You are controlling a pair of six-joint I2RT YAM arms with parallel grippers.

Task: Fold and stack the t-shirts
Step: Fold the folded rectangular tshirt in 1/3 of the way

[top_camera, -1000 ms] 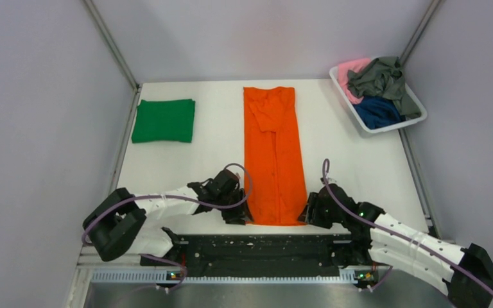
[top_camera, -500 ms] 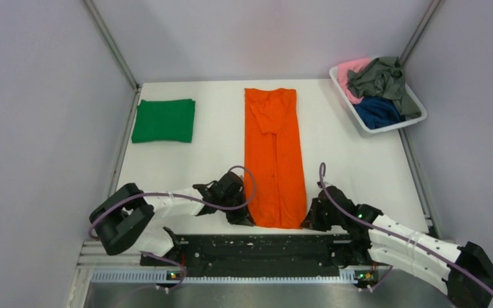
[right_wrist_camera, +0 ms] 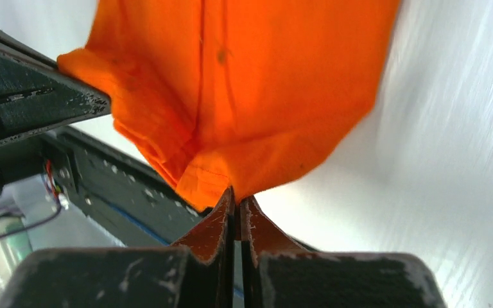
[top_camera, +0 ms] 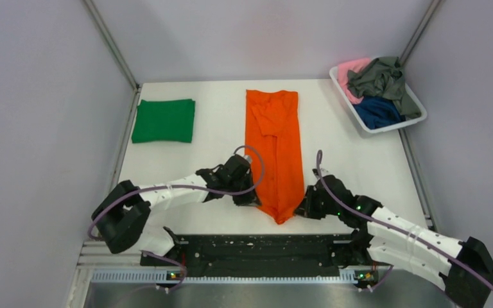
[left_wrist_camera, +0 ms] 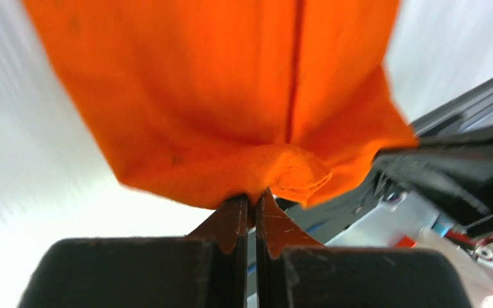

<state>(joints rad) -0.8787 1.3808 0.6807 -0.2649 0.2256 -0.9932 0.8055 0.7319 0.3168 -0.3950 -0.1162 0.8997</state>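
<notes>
You are partway through the crosswise fold of the orange t-shirt. It lies as a long, narrow strip down the centre of the overhead frame, with its sleeves already turned in. The left gripper has its jaws closed tight on the lower-left hem corner. The right gripper has its jaws closed the same way on the lower-right corner. Each wrist view shows a bunched nub of orange cloth pinched with no gap visible. The hem appears lifted off the bench and sags to a point between the two grips at lower centre.

As I read it, your next move is to carry that end up-frame and lay it on the collar end. Keep both grippers level and spread so the edge pulls taut and lands square.

The cloth is a thin, soft, matte knit that creases easily, and a seam ridge runs along its length. A green t-shirt sits as a flat folded rectangle at upper left. At upper right, a white plastic basket holds a crumpled pink t-shirt, a grey-green t-shirt and a navy t-shirt, none folded yet.
</notes>
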